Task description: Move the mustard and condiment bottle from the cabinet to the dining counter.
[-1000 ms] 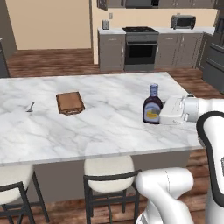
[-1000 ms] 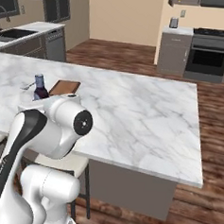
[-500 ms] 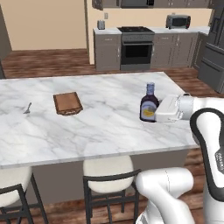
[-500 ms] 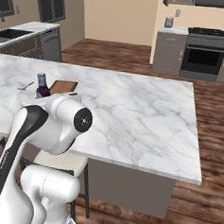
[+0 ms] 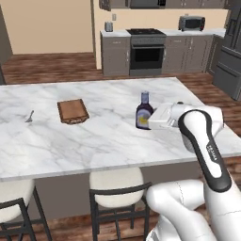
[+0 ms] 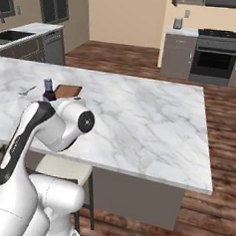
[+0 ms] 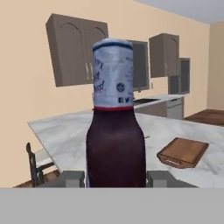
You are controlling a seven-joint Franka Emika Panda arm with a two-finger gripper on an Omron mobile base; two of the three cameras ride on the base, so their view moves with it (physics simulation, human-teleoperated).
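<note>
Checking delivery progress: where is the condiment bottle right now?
The condiment bottle is upright above the dining counter in the left base view, right of the wooden board, gripped by the gripper.

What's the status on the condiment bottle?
Gripper shut on condiment bottle. Bottle upright above dining counter. Wooden board well off to the side, nothing blocking.

On the dining counter [image 5: 94, 136] there is one brown board [image 5: 72, 111] and one small utensil [image 5: 29, 116], and above it one condiment bottle. Two stools [image 5: 115, 188] stand under the near edge of the counter. Beyond the counter, against the far wall, there is one oven [image 5: 146, 52], one microwave [image 5: 191, 22] and one small grey canister [image 5: 108, 27].
</note>
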